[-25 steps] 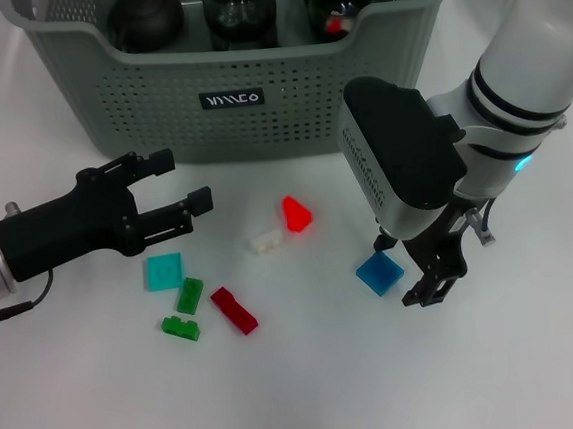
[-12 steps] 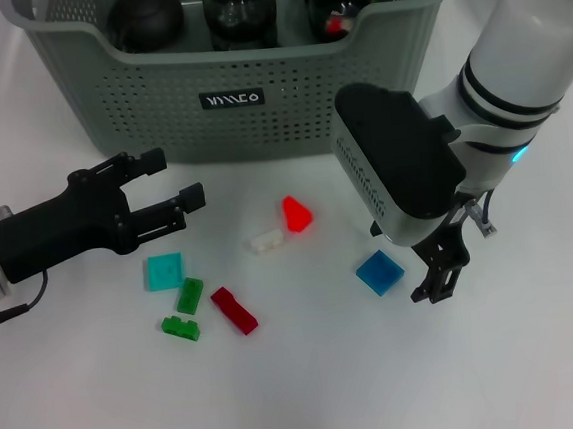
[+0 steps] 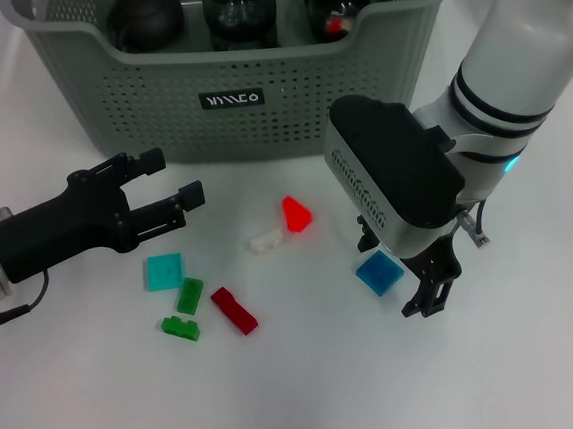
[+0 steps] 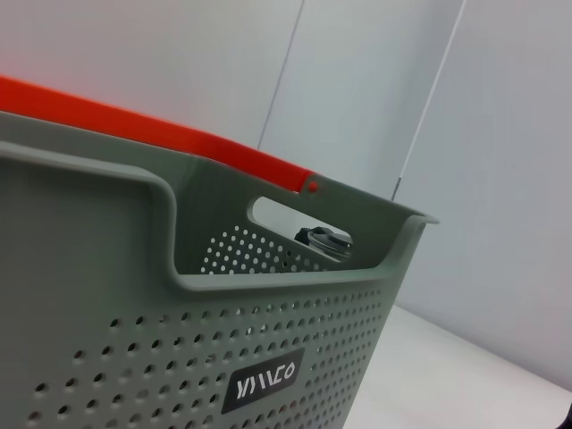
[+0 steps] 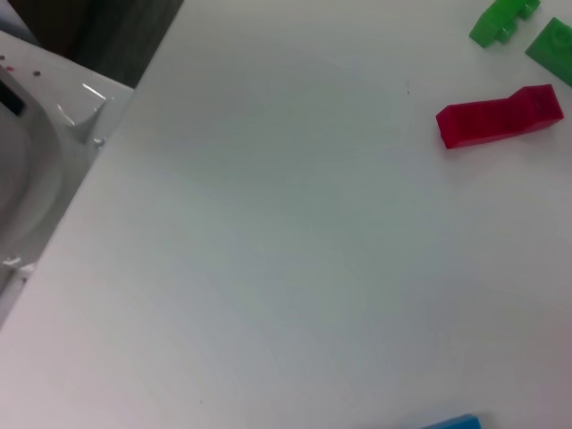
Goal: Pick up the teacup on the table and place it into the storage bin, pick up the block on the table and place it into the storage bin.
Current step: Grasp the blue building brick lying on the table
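The head camera looks steeply down from above onto the white table [image 3: 312,393] and basket [image 3: 247,107], the left wrist camera sits low and close against that same basket's front wall, and the right wrist camera hovers near the tabletop, sharing the red block [image 5: 499,116].

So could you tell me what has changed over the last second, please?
The right gripper has shifted left and now straddles the blue block, fingers open, nothing gripped yet. The left gripper drifted slightly left and stays open in front of the bin. The blocks on the table have not moved.
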`<action>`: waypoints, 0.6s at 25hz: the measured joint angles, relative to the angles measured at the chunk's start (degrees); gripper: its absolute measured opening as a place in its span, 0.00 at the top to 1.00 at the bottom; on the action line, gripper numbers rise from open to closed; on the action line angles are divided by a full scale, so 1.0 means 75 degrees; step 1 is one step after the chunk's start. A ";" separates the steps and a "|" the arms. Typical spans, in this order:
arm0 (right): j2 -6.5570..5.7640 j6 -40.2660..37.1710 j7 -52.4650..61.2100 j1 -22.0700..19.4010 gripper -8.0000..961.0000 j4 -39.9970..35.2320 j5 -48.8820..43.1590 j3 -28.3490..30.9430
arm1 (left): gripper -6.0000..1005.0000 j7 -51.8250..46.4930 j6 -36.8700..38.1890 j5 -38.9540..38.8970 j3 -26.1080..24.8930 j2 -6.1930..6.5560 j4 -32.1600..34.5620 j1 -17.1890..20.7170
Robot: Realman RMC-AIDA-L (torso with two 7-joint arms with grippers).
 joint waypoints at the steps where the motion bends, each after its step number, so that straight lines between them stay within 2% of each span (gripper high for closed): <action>1: -0.0004 0.0021 -0.0011 0.0034 0.03 0.0091 0.0041 0.0010 | 0.18 -0.0002 -0.0003 0.0000 -0.0003 0.0000 0.0000 0.0000; 5: -0.0021 0.0152 -0.0102 0.0163 0.03 0.0499 0.0202 0.0058 | 0.18 -0.0004 -0.0014 0.0000 -0.0009 0.0002 0.0000 0.0000; 15: -0.0033 0.0337 -0.0203 0.0204 0.06 0.0813 0.0303 0.0227 | 0.18 -0.0004 -0.0031 0.0000 -0.0009 0.0013 0.0000 0.0004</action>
